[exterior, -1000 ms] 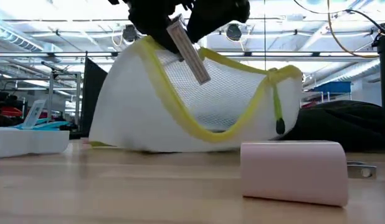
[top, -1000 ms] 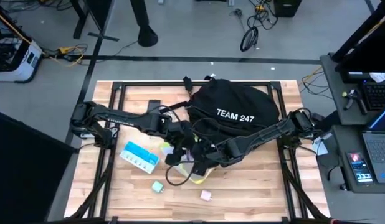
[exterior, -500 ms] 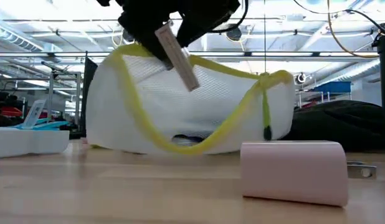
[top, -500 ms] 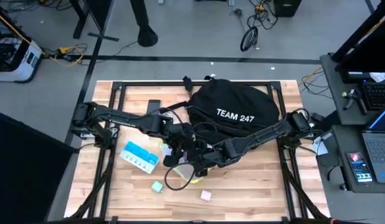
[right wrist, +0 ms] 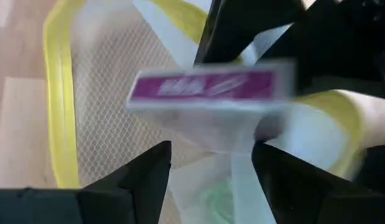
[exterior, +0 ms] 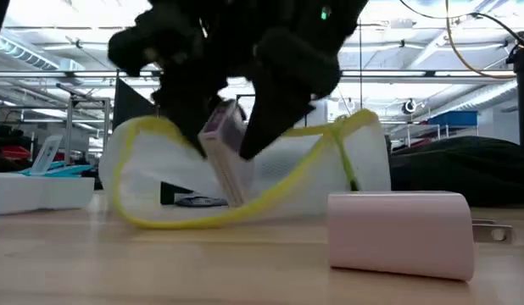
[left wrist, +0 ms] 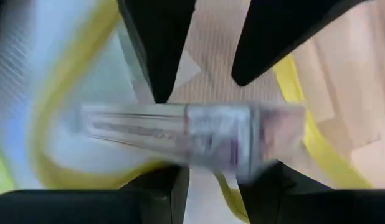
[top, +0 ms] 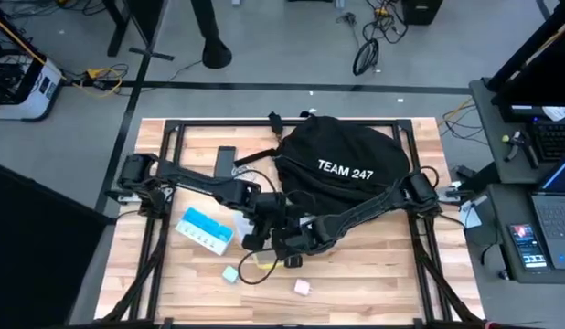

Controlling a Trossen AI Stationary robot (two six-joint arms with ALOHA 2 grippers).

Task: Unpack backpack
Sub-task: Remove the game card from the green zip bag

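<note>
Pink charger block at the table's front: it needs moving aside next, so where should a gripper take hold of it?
Pinch the pink charger block across its flat sides, coming straight down from above. It lies flat on the table, apart from the mesh pouch, with metal prongs jutting from one end; keep clear of that end.

High overhead; low table-level; wrists close; all share mesh pouch (exterior: 245, 182).

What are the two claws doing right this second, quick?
Left gripper: shut on a flat purple-labelled box over the white mesh pouch.
Right gripper: open, right beside the box, holding nothing.
</note>
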